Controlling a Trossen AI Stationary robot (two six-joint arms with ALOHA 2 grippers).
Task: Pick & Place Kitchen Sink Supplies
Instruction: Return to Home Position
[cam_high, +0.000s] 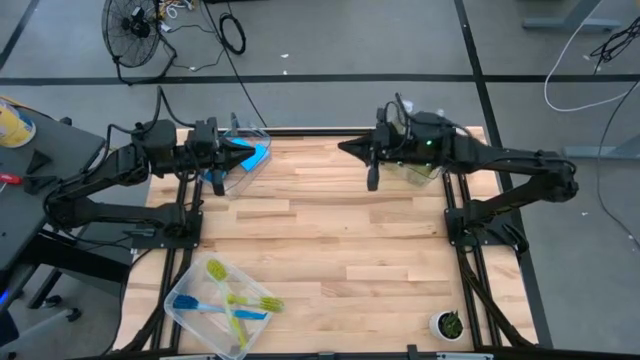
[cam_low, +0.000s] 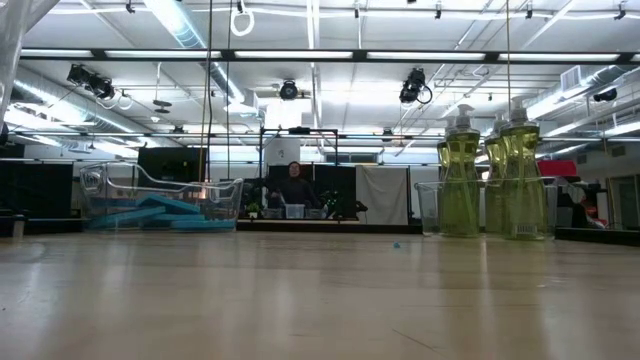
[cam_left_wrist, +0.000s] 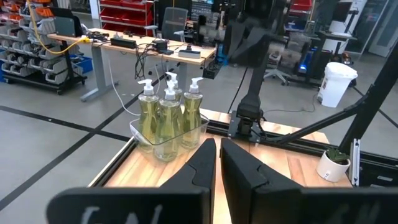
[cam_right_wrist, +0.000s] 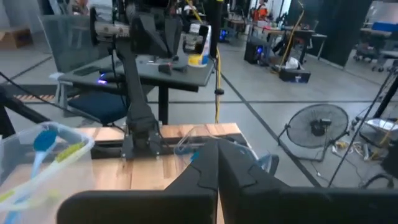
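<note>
Four clear pump bottles of yellow-green soap (cam_left_wrist: 168, 118) stand in a clear bin (cam_high: 415, 170) at the table's far right, also in the low view (cam_low: 490, 170). Flat blue sponges (cam_low: 160, 212) lie in a clear bin (cam_high: 245, 162) at the far left. Yellow-green and blue dish brushes (cam_high: 232, 305) lie in a clear bin at the near left corner. My left gripper (cam_high: 243, 150) hovers shut above the sponge bin, pointing right. My right gripper (cam_high: 348, 148) is shut, raised over the far middle of the table and pointing left; its arm passes over the soap bin.
A small white pot with a green plant (cam_high: 448, 323) stands at the near right corner. Bare wood (cam_high: 340, 240) fills the table's middle. The arm stands sit at both side edges. A person (cam_low: 294, 185) is seated far behind the table.
</note>
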